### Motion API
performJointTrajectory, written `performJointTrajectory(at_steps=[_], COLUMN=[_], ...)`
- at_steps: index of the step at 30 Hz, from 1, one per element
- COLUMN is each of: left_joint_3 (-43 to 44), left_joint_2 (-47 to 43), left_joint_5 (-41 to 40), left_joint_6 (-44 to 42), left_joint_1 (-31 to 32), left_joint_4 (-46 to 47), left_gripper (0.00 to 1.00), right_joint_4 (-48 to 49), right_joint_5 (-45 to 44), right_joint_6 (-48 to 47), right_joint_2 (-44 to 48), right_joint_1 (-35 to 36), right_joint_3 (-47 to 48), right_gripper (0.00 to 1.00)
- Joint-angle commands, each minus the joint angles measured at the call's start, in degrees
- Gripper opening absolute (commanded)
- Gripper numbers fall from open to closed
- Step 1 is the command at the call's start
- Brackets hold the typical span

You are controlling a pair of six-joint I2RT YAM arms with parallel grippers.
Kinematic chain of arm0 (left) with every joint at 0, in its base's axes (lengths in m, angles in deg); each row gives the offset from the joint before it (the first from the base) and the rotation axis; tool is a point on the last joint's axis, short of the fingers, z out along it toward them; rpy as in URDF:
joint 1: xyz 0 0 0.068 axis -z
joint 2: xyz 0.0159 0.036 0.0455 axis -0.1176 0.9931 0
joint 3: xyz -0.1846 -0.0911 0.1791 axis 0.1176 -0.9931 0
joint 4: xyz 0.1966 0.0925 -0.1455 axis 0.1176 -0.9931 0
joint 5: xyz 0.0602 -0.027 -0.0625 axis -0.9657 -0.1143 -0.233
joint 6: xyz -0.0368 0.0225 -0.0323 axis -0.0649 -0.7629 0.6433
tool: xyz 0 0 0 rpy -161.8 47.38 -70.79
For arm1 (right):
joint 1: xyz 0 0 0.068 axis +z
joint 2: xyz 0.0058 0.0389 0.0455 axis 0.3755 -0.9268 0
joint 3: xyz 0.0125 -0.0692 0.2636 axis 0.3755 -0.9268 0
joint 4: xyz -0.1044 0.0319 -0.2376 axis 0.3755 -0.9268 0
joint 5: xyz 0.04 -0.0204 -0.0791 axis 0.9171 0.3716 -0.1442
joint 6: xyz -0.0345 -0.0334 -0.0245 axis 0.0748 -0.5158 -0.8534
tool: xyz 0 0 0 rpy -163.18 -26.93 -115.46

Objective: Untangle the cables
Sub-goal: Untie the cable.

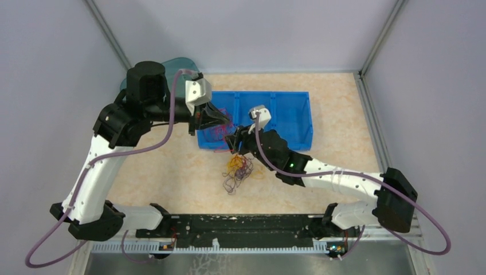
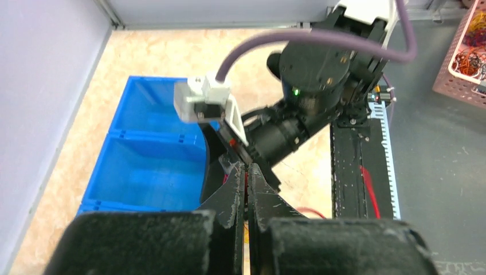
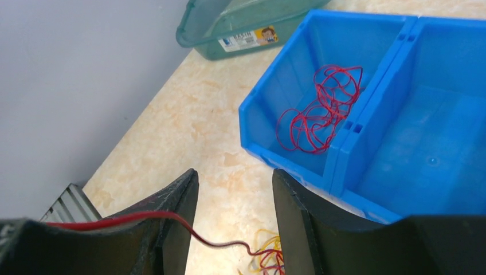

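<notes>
A loose tangle of cables, yellow-orange, red and dark, lies on the table in front of the blue bin. A coil of red cable rests in the bin's left compartment. My left gripper hovers over that compartment, shut on a thin red cable that shows between its fingers. My right gripper stands open well above the tangle, at the bin's near wall. A red strand lies draped over its left finger and runs down into the tangle, not pinched.
A green tub stands behind the bin's left end, partly hidden by the left arm in the top view. A pink basket with coloured wires sits off the table. Grey walls close in the left, back and right.
</notes>
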Motion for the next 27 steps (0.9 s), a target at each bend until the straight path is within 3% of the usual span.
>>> performJointTrajectory(at_steps=[1, 14, 27], left_joint_3=[2.06, 1.87, 4.11], left_joint_2=[-0.10, -3.09, -5.17], left_joint_5=[3.37, -0.29, -7.99], left_joint_6=[2.09, 4.26, -0.06], left_joint_1=[0.42, 0.42, 0.42], left_joint_4=[5.20, 19.60, 30.14], left_gripper=[0.00, 0.00, 0.00], right_joint_4=[7.33, 12.15, 17.92], right_joint_5=[2.18, -0.78, -1.94], right_joint_6=[2.99, 5.72, 10.31], right_joint_2=[-2.00, -3.09, 0.85], right_joint_1=[0.78, 2.00, 2.00], right_joint_3=[-0.21, -10.18, -21.63], right_gripper=[0.52, 0.53, 0.54])
